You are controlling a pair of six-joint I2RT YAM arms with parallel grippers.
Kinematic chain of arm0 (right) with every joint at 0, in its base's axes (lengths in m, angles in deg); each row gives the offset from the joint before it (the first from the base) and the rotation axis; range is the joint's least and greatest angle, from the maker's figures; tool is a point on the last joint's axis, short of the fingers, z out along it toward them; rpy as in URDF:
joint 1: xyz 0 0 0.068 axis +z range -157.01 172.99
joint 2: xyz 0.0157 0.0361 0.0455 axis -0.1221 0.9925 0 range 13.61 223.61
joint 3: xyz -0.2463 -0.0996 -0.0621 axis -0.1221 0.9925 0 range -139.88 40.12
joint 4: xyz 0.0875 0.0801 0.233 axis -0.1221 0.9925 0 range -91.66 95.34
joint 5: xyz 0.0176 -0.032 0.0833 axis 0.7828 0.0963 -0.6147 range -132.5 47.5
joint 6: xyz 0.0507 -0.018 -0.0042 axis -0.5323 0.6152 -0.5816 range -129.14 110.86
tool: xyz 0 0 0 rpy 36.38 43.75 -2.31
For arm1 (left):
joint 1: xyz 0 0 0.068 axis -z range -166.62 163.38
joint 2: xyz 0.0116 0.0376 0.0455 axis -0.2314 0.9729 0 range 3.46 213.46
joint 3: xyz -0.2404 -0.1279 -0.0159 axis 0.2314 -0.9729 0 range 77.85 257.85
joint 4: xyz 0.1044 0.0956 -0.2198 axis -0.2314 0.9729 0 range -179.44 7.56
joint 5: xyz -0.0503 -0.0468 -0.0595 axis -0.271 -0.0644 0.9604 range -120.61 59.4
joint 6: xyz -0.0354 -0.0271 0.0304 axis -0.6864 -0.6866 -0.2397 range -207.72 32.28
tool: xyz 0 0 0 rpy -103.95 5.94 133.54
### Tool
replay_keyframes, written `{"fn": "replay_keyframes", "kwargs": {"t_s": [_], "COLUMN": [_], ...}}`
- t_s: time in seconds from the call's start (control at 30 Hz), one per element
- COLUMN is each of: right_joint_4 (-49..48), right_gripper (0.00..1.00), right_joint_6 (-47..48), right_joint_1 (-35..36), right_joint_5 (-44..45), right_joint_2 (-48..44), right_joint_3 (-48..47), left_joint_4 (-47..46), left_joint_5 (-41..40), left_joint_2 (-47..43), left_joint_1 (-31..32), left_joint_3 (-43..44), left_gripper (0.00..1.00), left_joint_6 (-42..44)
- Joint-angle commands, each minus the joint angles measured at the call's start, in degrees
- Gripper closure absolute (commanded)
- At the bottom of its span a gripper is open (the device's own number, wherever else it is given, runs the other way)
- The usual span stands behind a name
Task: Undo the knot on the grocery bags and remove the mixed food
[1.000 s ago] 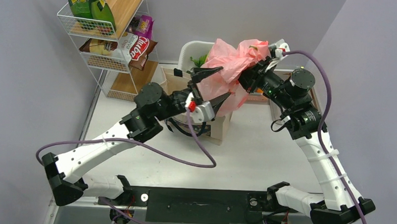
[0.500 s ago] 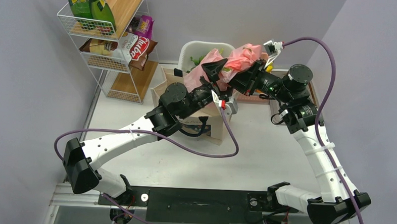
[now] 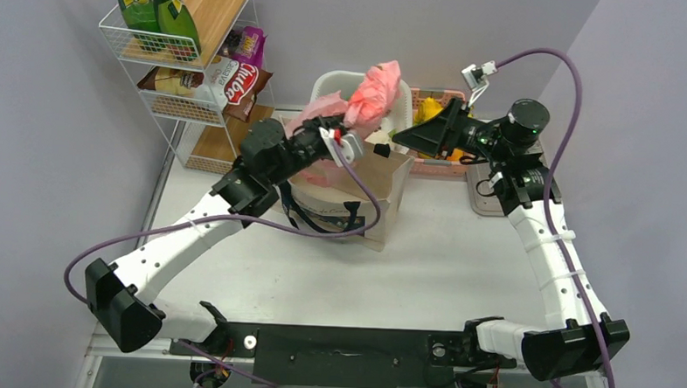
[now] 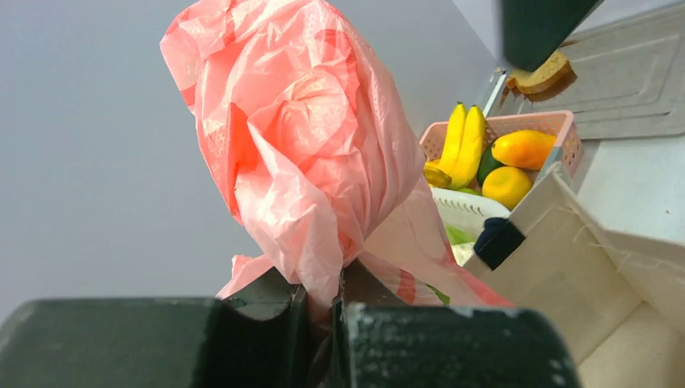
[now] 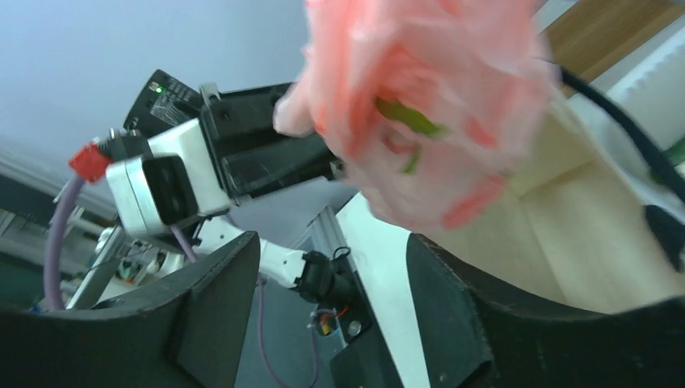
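My left gripper is shut on a bunched neck of the thin pink plastic bag, holding it up above the beige canvas tote. The knot cannot be made out in the crumpled plastic. Just right of the bag, my right gripper stands open with nothing between its fingers; the bag shows blurred above them. Yellow bananas and orange fruit lie in a pink basket.
A wire shelf at the back left carries two green bottles, a red-and-white snack packet, a brown packet and a purple packet. A white basket stands behind the tote.
My right gripper let go of the pink bag. My left gripper closed on the bag and carried it down and a little left, over the tote.
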Motion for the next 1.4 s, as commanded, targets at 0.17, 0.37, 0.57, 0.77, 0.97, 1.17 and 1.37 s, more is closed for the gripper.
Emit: {"fn": "replay_keyframes", "kwargs": {"t_s": [0.17,0.37,0.57,0.77,0.97,1.17,1.37], "right_joint_4": [4.0,16.7,20.8,28.2,29.0,29.8,30.2], "right_gripper": [0.32,0.32,0.32,0.32,0.32,0.32,0.32], "right_joint_6": [6.8,19.3,24.7,31.8,33.4,34.6,36.1], "right_joint_1": [-10.0,-9.7,-9.8,-9.8,-9.8,-10.1,-10.4], "right_joint_5": [4.7,13.1,13.9,14.8,14.7,15.3,15.8], "right_joint_2": [-4.1,-2.8,-3.7,-4.4,-3.1,-3.2,-3.9], "right_joint_3": [-1.3,-4.3,-3.3,-3.1,-3.8,-3.4,-2.5], "left_joint_4": [9.3,5.3,28.7,58.9,82.5,96.4,99.4], "left_joint_5": [25.3,39.5,49.7,46.0,36.1,24.5,14.4], "left_joint_2": [-5.0,1.1,6.9,12.4,28.4,43.9,49.6], "left_joint_1": [-11.7,-16.3,-17.5,-18.4,-16.4,-11.4,-7.9], "left_joint_3": [8.6,8.1,11.1,15.9,32.0,49.7,51.1], "left_gripper": [1.0,1.0,1.0,1.0,1.0,0.97,0.8], "left_joint_6": [-24.1,-25.8,-2.4,27.5,39.5,39.6,42.4]}}
